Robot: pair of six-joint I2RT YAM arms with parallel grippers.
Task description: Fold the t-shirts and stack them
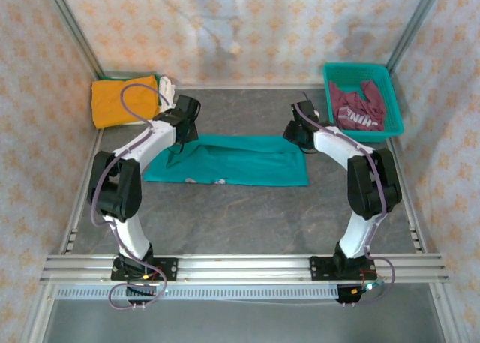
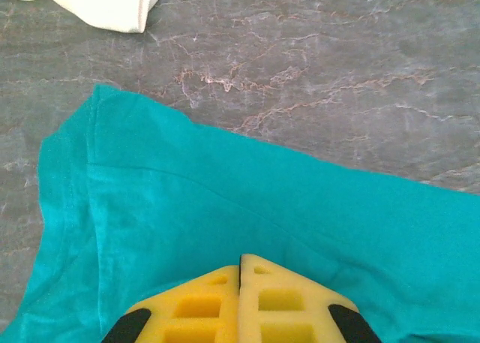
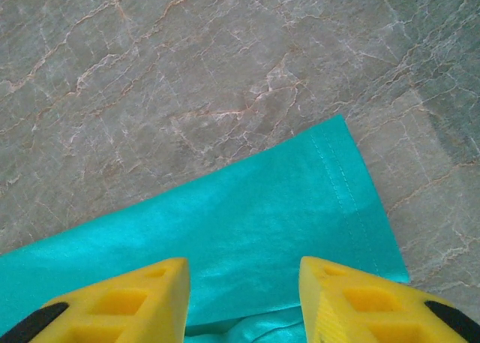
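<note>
A teal t-shirt (image 1: 225,161) lies folded into a long strip across the middle of the table. My left gripper (image 1: 178,144) is at its far-left part; in the left wrist view the yellow fingertips (image 2: 240,259) are pressed together, empty, above the teal cloth (image 2: 225,208). My right gripper (image 1: 298,140) is at the strip's far-right corner. It is open (image 3: 244,272), its fingers straddling the teal hem (image 3: 247,215) just above the cloth. A folded orange t-shirt (image 1: 120,100) and a white one (image 1: 166,88) lie at the back left. A maroon t-shirt (image 1: 358,106) sits crumpled in the basket.
The teal plastic basket (image 1: 358,69) stands at the back right corner. Metal frame rails run along the table's left (image 1: 82,200), right and near edges. The white shirt's edge (image 2: 97,1) lies just beyond the teal cloth. Grey marbled tabletop (image 1: 225,223) shows in front of the strip.
</note>
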